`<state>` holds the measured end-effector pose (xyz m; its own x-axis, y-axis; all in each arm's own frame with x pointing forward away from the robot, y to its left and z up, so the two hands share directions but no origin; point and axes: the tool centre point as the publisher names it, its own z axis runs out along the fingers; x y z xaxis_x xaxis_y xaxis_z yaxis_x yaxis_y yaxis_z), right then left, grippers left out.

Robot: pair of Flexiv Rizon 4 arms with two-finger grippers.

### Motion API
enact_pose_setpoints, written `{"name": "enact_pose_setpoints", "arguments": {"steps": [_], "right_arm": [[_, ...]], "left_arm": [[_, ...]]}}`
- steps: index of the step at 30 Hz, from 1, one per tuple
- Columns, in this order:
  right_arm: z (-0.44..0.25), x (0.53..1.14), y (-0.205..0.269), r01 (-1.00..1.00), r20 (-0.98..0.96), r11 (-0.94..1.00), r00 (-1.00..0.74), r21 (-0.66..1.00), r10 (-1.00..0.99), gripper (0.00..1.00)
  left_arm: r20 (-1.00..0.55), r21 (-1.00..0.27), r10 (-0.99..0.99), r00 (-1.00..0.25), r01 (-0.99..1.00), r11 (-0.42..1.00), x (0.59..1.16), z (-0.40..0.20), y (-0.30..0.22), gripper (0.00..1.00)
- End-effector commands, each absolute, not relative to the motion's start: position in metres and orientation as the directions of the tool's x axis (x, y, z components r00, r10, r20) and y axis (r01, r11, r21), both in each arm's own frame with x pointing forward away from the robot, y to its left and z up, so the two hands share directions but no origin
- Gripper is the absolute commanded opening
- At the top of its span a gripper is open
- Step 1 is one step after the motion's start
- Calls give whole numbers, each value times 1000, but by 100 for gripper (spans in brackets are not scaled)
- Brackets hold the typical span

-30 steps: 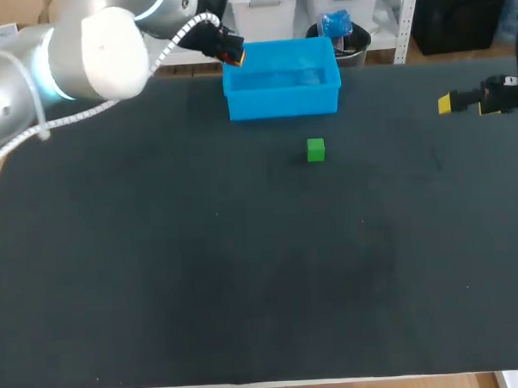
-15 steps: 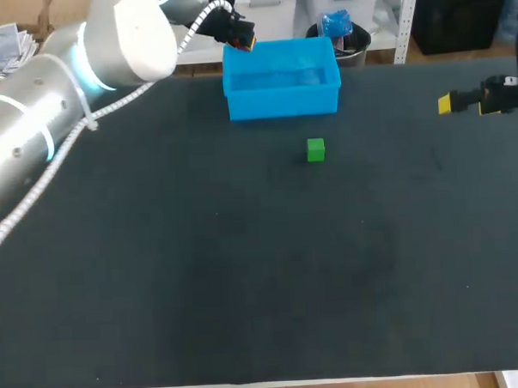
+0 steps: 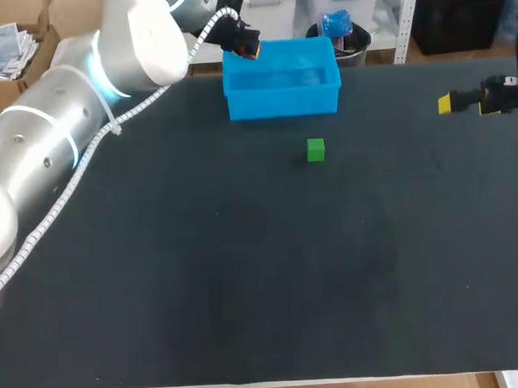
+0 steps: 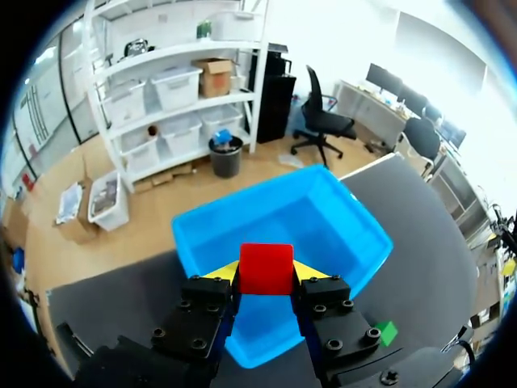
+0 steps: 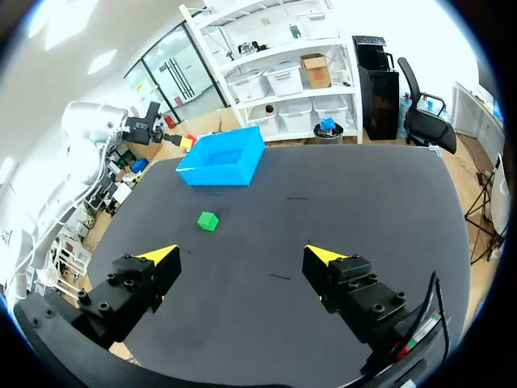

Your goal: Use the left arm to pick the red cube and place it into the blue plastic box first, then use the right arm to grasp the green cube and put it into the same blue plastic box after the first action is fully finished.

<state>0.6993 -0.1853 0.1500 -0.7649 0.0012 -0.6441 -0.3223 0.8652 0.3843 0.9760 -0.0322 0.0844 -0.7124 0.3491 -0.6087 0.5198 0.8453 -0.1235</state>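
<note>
Moved: over the last second my left arm has swung round, and its end effector (image 3: 246, 47) has crept from beside the blue plastic box (image 3: 282, 102) to over its far left corner.
Grip: left end effector's yellow tips clamp the red cube (image 4: 266, 267) on two opposite faces, above the box's far left corner.
Right side: right end effector (image 5: 242, 255) hangs at the table's (image 3: 245, 272) right edge, fingers wide apart, holding nothing.
Green cube (image 3: 315, 149): on the table just in front of the box, untouched.
Step in hand: I judge the cube should travel on to the box's middle and drop below the rim before I release, so it cannot bounce off a wall.
Materials: cubes small, flat-faced, sharp-edged, matte; box smooth, thin-walled plastic, rectangular, open-topped; table dark, matte.
</note>
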Motion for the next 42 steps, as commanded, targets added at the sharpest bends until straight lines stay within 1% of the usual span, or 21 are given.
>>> {"name": "enact_pose_setpoints", "arguments": {"steps": [1, 9, 10, 14, 15, 16, 23, 31, 38, 42], "right_arm": [[150, 700, -185, -322, -644, 866, -765, 383, 0, 100], [150, 700, -185, -322, -644, 866, -765, 383, 0, 100], [150, 700, -185, -322, -644, 866, -765, 383, 0, 100], [150, 700, -185, -322, -644, 866, -765, 383, 0, 100], [150, 700, -185, -322, -644, 866, -765, 383, 0, 100], [150, 700, -185, -322, -644, 866, -765, 383, 0, 100], [150, 700, -185, -322, -644, 866, -765, 383, 0, 100], [150, 700, -185, -322, -644, 866, -765, 383, 0, 100], [150, 700, -185, -322, -644, 866, -765, 383, 0, 100], [150, 700, -185, -322, -644, 866, -765, 383, 0, 100]], "left_arm": [[-544, -130, 385, -746, 528, 839, 1011, 68, -51, 0], [-524, -129, 396, -754, 529, 839, 1010, 63, -58, 0], [-523, -129, 396, -755, 530, 838, 1010, 62, -59, 12], [-513, -123, 404, -757, 530, 839, 1009, 62, -59, 86], [-512, -122, 405, -757, 531, 839, 1009, 62, -59, 95], [-512, -121, 406, -757, 532, 838, 1008, 62, -59, 100], [-516, -112, 413, -751, 537, 836, 1004, 71, -57, 100], [-558, -97, 420, -716, 559, 823, 989, 102, -52, 100], [-602, -79, 410, -685, 562, 824, 965, 129, -26, 100], [-656, -68, 404, -638, 583, 810, 941, 146, -3, 100]]}}
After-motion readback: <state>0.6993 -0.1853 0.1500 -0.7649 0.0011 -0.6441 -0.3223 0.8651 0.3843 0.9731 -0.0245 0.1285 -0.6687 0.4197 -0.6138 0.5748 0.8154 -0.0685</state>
